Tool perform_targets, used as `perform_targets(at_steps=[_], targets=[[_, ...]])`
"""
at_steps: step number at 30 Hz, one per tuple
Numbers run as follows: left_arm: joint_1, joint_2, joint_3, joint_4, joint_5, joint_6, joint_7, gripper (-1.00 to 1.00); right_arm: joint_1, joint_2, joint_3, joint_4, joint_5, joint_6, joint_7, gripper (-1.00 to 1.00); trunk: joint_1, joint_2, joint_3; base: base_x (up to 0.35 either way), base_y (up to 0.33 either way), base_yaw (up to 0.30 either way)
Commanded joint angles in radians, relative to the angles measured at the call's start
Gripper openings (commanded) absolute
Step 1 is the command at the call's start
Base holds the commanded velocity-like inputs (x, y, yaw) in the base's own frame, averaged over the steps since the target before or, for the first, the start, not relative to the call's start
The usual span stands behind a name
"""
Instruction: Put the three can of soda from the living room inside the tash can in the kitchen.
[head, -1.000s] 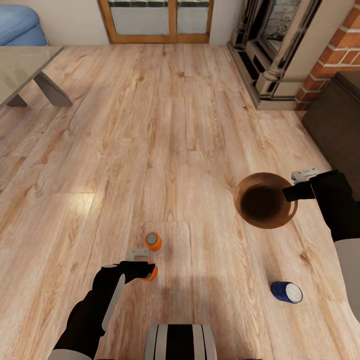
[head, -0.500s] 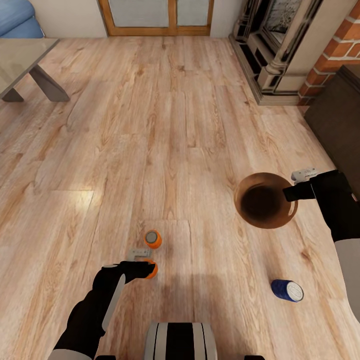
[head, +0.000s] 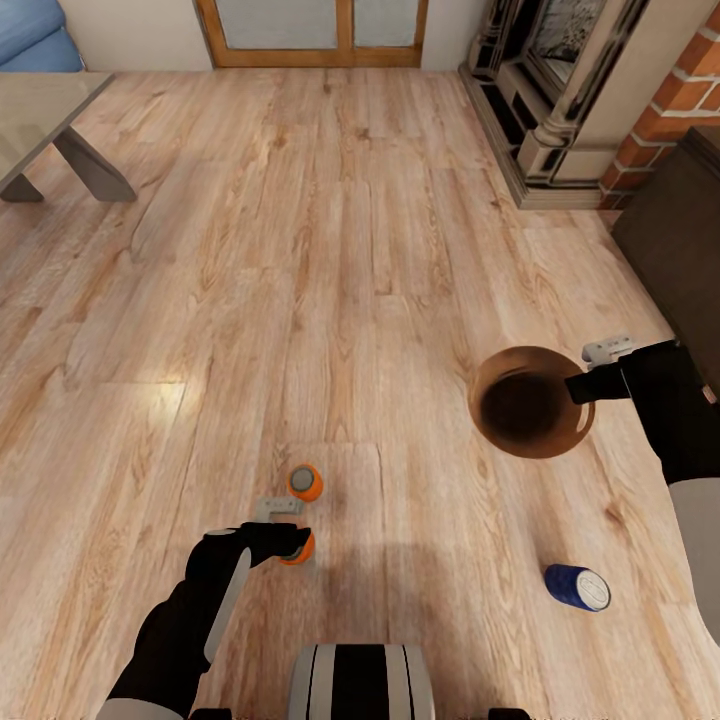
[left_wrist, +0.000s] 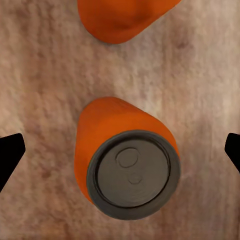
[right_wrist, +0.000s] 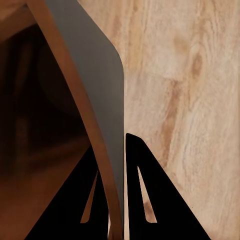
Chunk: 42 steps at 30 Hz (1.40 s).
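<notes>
Lighting: even, bright, diffuse. Glare: one pale patch on floor (head: 150, 400), left of my trunk. Shadow: soft, dark, on boards just ahead of my trunk. Focus: my left wrist close-up soft; renders mildly blurred.

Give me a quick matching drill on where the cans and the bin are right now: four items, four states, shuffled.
Items:
1. near orange can
2. far orange can
3. blue can
4. bin

States:
A. rim pinched by right gripper
B. upright on the floor
C. between the open left gripper fingers
D. upright, just beyond the left gripper

Pairs: 1-C, 2-D, 3-B, 4-A
</notes>
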Motion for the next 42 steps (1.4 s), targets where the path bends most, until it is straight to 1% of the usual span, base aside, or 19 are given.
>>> perform_targets(at_steps=[1,11,22,26,42], targets=[[0.0,0.0,0.0,0.0,0.0,0.0,0.0,1.0,0.0,0.0,-0.001,-0.001,-0.005,0.0,0.003,-1.0,0.0,0.0,-0.004,0.002,0.0,0.0],[0.0,0.0,0.0,0.0,-0.001,0.0,0.0,1.0,0.001,0.001,0.0,0.0,-0.005,0.0,0.003,-1.0,0.005,-0.003,-0.043,0.0,0.0,0.0],[0.001,0.0,0.0,0.0,0.0,0.0,0.0,1.0,0.002,0.001,0.0,0.0,-0.005,0.0,0.003,-1.0,0.005,-0.003,-0.043,0.0,0.0,0.0],[0.0,0.0,0.0,0.0,0.0,0.0,0.0,1.0,0.002,0.0,0.0,0.0,-0.005,0.0,0.003,-1.0,0.006,-0.004,-0.058,0.0,0.0,0.0],[0.0,0.0,0.0,-0.003,0.0,0.001,-0.001,1.0,0.004,0.0,0.0,0.0,-0.004,0.0,0.003,-1.0,0.006,-0.004,-0.058,0.019,-0.024,0.0]])
